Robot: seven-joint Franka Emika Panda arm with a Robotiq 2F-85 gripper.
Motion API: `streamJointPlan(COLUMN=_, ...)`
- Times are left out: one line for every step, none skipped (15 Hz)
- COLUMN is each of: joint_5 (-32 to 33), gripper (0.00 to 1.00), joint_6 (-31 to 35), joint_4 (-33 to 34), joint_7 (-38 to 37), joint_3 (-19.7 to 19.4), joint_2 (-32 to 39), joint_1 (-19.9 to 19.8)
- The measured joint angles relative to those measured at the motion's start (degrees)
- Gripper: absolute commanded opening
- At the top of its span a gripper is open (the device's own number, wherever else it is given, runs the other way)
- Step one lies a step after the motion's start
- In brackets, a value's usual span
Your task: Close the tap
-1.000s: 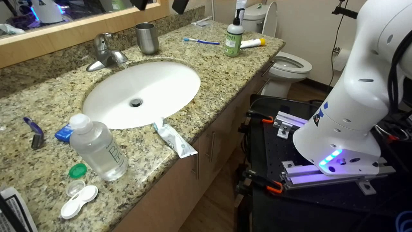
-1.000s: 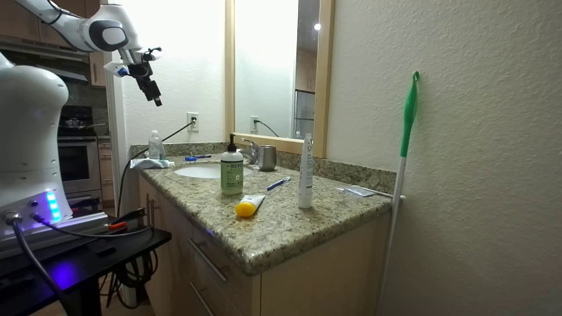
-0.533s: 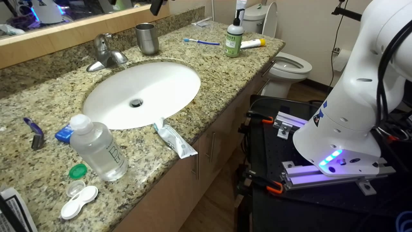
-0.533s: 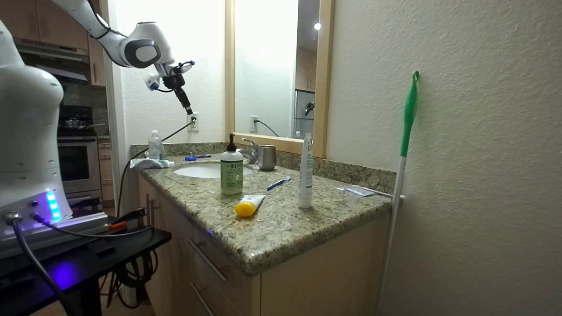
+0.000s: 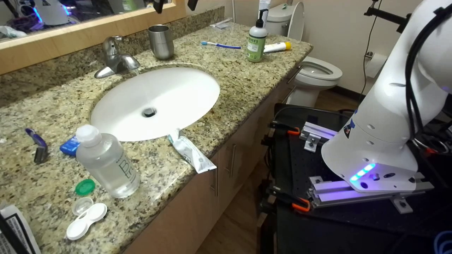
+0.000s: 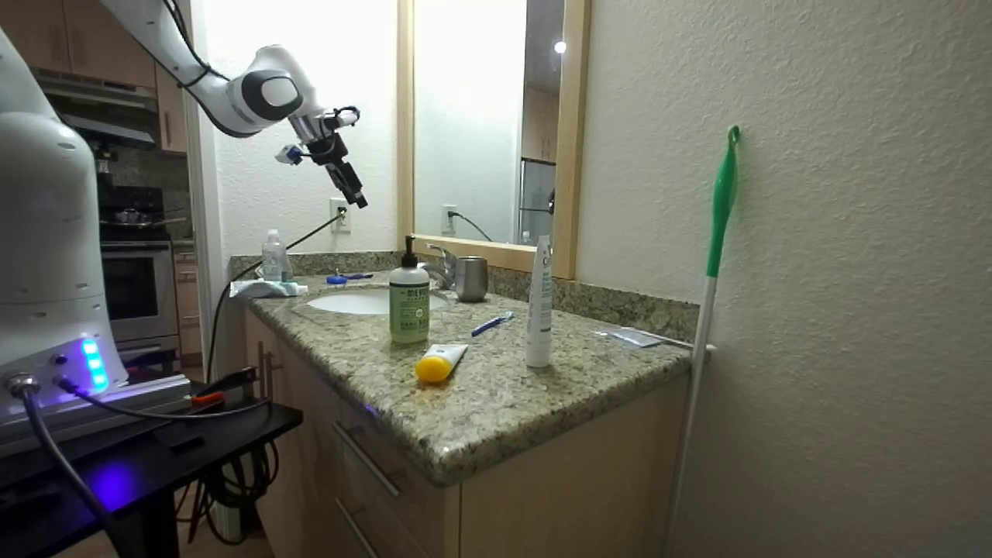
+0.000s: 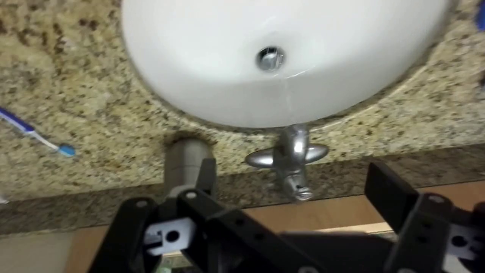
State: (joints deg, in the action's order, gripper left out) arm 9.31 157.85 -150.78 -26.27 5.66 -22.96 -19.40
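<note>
The tap (image 5: 116,60) is silver-grey metal and stands at the back rim of the white oval sink (image 5: 183,102). It also shows in an exterior view (image 6: 446,267), partly behind the soap bottle, and in the wrist view (image 7: 291,151). Its lever points up and back toward the mirror. A thin stream of water (image 7: 288,94) runs from the spout into the sink. My gripper (image 7: 293,182) is open and empty. It is above the counter, with the tap showing between its fingers but not touched. In an exterior view the gripper (image 6: 359,204) hangs higher than the tap, tilted down.
A metal cup (image 5: 161,42) stands beside the tap, close to one finger in the wrist view. The mirror frame (image 5: 88,31) is behind the tap. A green soap bottle (image 5: 256,42), toothbrush (image 5: 222,45), clear bottle (image 5: 109,162) and toothpaste tube (image 5: 192,151) are on the counter.
The arm has swung toward the sink and mirror, and the gripper has come lower, moving right in an exterior view. The tap and counter objects have not moved.
</note>
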Motion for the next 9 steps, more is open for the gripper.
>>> streamJointPlan(joint_5=5.4, gripper=1.0, joint_6=1.1, joint_4=1.4, joint_7=-2.3, joint_3=1.7, joint_2=2.3, joint_1=-4.0)
streamJointPlan(joint_5=10.6, gripper=1.0, joint_6=2.0, joint_4=3.2, joint_7=-5.0, joint_3=4.4, joint_2=4.6, joint_1=-8.4)
streamJointPlan(joint_5=15.9, gripper=1.0, joint_6=2.2, joint_4=5.4, joint_7=-8.1, joint_3=7.7, joint_2=6.7, joint_1=-12.9)
streamJointPlan(joint_5=21.2, gripper=1.0, joint_6=2.2, joint_4=7.7, joint_7=-11.9, joint_3=11.4, joint_2=8.3, joint_1=-17.3)
streamJointPlan(joint_5=26.2, gripper=1.0, joint_6=2.2, joint_4=9.8, joint_7=-16.0, joint_3=15.3, joint_2=9.4, joint_1=-21.6)
streamJointPlan(joint_5=31.2, gripper=1.0, joint_6=2.1, joint_4=11.6, joint_7=-20.9, joint_3=18.7, joint_2=10.5, joint_1=-24.9)
streamJointPlan(joint_5=34.4, gripper=1.0, joint_6=2.0, joint_4=12.9, joint_7=-24.7, joint_3=20.7, joint_2=11.5, joint_1=-26.5)
streamJointPlan(joint_5=35.5, gripper=1.0, joint_6=2.0, joint_4=13.5, joint_7=-26.1, joint_3=21.6, joint_2=12.3, joint_1=-26.9)
streamJointPlan(joint_5=35.6, gripper=1.0, joint_6=2.0, joint_4=13.8, joint_7=-26.3, joint_3=21.9, joint_2=12.7, joint_1=-27.0)
